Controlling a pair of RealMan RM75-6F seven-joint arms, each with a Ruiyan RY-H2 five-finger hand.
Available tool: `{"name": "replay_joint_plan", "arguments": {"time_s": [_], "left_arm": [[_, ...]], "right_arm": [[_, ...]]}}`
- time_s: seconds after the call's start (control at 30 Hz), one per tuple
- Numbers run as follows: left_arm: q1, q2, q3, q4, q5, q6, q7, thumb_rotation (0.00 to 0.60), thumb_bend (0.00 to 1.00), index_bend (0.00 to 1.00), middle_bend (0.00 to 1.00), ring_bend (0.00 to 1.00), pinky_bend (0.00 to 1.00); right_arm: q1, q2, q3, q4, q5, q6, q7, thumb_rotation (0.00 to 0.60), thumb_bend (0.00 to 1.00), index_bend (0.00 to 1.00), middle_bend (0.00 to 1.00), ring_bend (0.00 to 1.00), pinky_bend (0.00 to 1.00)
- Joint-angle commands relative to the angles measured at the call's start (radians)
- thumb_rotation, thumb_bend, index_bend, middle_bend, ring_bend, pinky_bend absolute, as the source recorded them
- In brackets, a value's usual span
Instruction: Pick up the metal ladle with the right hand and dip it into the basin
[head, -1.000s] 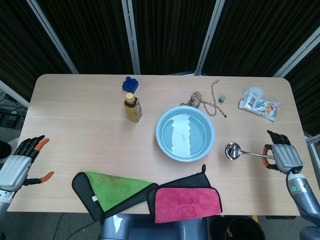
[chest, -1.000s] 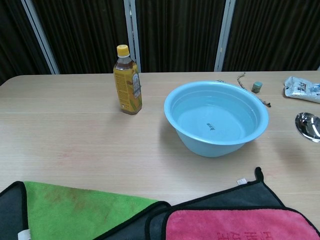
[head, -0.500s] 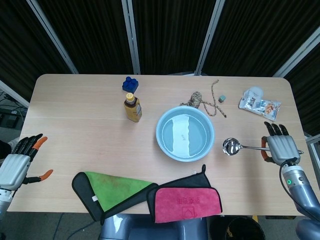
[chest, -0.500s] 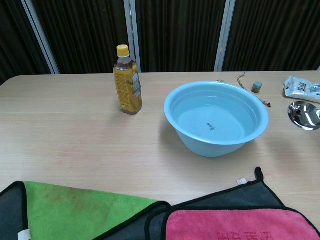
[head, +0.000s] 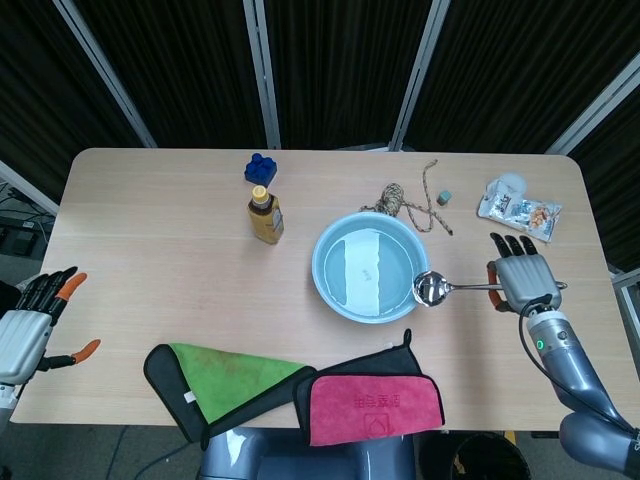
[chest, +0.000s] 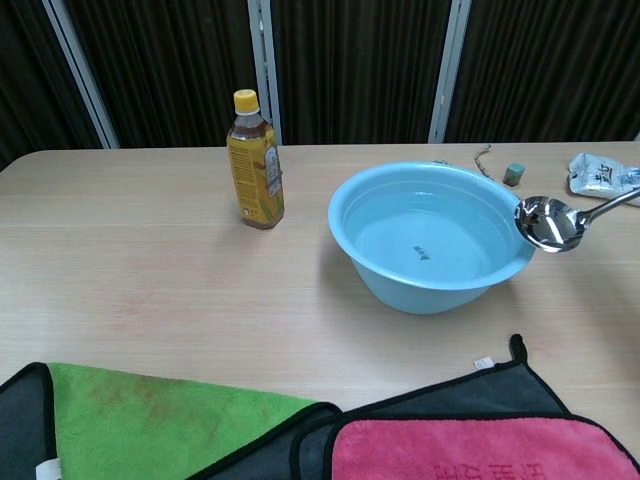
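My right hand (head: 522, 278) grips the handle of the metal ladle (head: 436, 289), holding it level in the air. The ladle bowl (chest: 543, 223) hangs at the right rim of the light blue basin (head: 338, 291), which holds water; the basin (chest: 400, 285) sits mid-table. In the chest view only the ladle shows, not the hand. My left hand (head: 28, 322) hovers off the table's left front corner, fingers spread, holding nothing.
A tea bottle (head: 265, 216) and blue block (head: 260, 168) stand left of the basin. Twine (head: 405, 205), a small cube (head: 444, 197) and a snack packet (head: 519, 211) lie behind. Green (head: 222, 375) and pink (head: 375, 404) cloths lie along the front edge.
The right hand has lifted the ladle off the table and carried it left, from right of the basin to its right rim. The left hand drifted slightly left.
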Motion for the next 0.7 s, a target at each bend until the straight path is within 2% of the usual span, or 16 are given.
{"name": "replay_joint_plan", "arguments": {"time_s": [0.03,0.43,0.7], "left_arm": [[-0.001,0.002,0.002,0.001,0.005,0.0,-0.006,0.442,0.23,0.0,0.0,0.0,0.0],[-0.005,0.012,0.003,0.009,0.005,-0.006,-0.039,0.442,0.23,0.0,0.0,0.0,0.0],[-0.005,0.022,-0.003,0.017,-0.003,-0.005,-0.076,0.439,0.23,0.0,0.0,0.0,0.0]], "right_arm": [[0.063,-0.012,-0.008,-0.034,0.088,0.011,-0.069,0.6,0.6,0.73,0.02,0.0,0.0],[0.217,-0.144,-0.044,0.012,0.267,0.037,-0.188,0.6,0.6,0.73,0.02,0.0,0.0],[0.273,-0.242,-0.067,0.077,0.325,0.068,-0.22,0.6,0.6,0.73,0.02,0.0,0.0]]}}
